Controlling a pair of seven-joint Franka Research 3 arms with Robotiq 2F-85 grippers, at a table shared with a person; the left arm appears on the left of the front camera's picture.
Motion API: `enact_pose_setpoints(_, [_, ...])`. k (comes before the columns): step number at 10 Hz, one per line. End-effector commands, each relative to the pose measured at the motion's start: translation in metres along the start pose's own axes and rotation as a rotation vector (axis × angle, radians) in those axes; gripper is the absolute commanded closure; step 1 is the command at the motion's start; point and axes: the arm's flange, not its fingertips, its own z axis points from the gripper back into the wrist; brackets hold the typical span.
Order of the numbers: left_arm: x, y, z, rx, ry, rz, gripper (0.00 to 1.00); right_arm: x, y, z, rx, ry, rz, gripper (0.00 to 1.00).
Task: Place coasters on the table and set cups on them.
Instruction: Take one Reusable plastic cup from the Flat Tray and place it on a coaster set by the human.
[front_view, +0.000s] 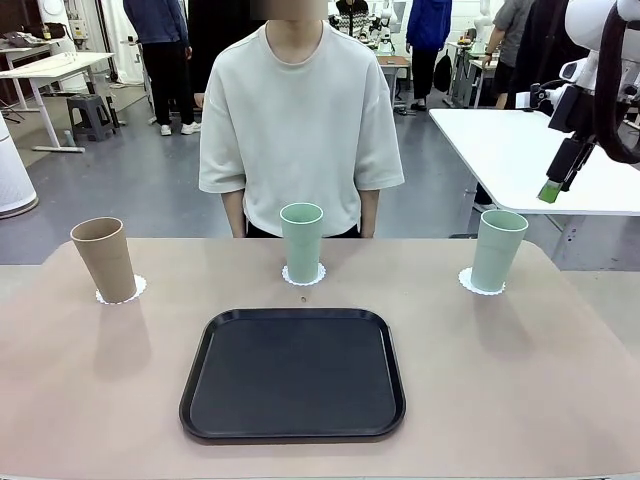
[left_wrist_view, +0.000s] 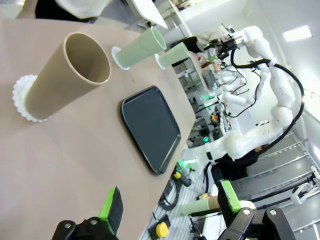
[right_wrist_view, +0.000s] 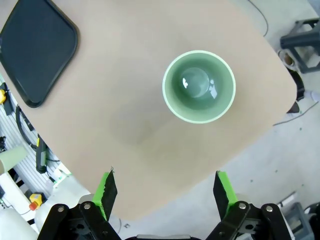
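The cups stand in a row across the far half of the table (front_view: 560, 380), each on its own coaster, and I go through them from my left to my right. The tan-brown cup (front_view: 104, 259) sits near the left far corner on a lacy white coaster (front_view: 136, 289) and looks slightly tilted toward the left edge. In my left wrist view the same cup (left_wrist_view: 67, 75) lies nearest to that camera, its open mouth turned toward it, its coaster (left_wrist_view: 20, 97) peeking out round the base. My left gripper (left_wrist_view: 170, 205) hangs above the table's near left part with its jaws spread wide and nothing between the green pads (left_wrist_view: 107, 206).

In the middle, the first mint green cup (front_view: 302, 242) stands upright on its coaster (front_view: 303, 277), right in front of the person (front_view: 298, 110) standing at the far edge. The black tray (front_view: 293, 373) lies on my side of that cup, bare.

On the right, the second mint green cup (front_view: 497, 250) stands upright on its coaster (front_view: 472, 284). My right gripper (front_view: 552, 190) is raised high above the table near it. From the right wrist view I look straight down into that cup (right_wrist_view: 199, 86); it is hollow and bare inside. My right gripper (right_wrist_view: 165, 190) has its jaws wide apart too, holding nothing.
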Motion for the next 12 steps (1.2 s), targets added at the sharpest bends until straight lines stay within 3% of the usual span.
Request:
enact_pose_setpoints(1, [0.0,-0.001,0.003,0.001,0.003,-0.001,0.0,0.002,-0.002,-0.001,-0.008,-0.011,0.019,0.0])
enact_pose_setpoints(4, [0.0,-0.001,0.003,0.001,0.003,-0.001,0.0,0.0,0.0,0.0,0.0,0.0,0.0,0.0])
enact_pose_setpoints(5, [0.0,-0.001,0.003,0.001,0.003,-0.001,0.0,-0.004,0.016,-0.002,-0.035,-0.114,-0.157,0.0])
enact_pose_setpoints(6, [0.0,-0.001,0.003,0.001,0.003,-0.001,0.0,0.0,0.027,-0.008,-0.094,-0.185,-0.498,0.0])
enact_pose_setpoints(9, [0.0,-0.001,0.003,0.001,0.003,-0.001,0.0,-0.03,0.055,-0.036,-0.14,-0.054,-0.733,0.0])
enact_pose_setpoints(11, [0.0,-0.001,0.003,0.001,0.003,-0.001,0.0,-0.054,0.066,-0.039,0.034,-0.094,-0.747,0.0])
enact_pose_setpoints(12, [0.0,-0.001,0.003,0.001,0.003,-0.001,0.0,-0.072,0.062,-0.029,0.163,-0.231,-0.706,0.0])
